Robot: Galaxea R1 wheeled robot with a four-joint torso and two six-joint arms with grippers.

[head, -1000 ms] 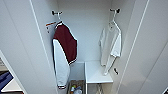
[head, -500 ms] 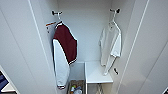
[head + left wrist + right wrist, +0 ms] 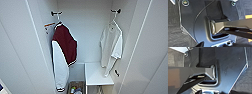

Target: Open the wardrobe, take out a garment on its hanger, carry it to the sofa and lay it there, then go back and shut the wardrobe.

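Inside the open wardrobe (image 3: 32, 50), I am facing the garment (image 3: 111, 47), hanging at the right on its hanger (image 3: 113, 20); judging it light and limp, I am favouring the stiff hanger, both grippers open.

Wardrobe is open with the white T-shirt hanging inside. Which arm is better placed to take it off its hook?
Likely the right. The T-shirt on its hanger hangs on the right side of the wardrobe, while the maroon jacket hangs on the left.
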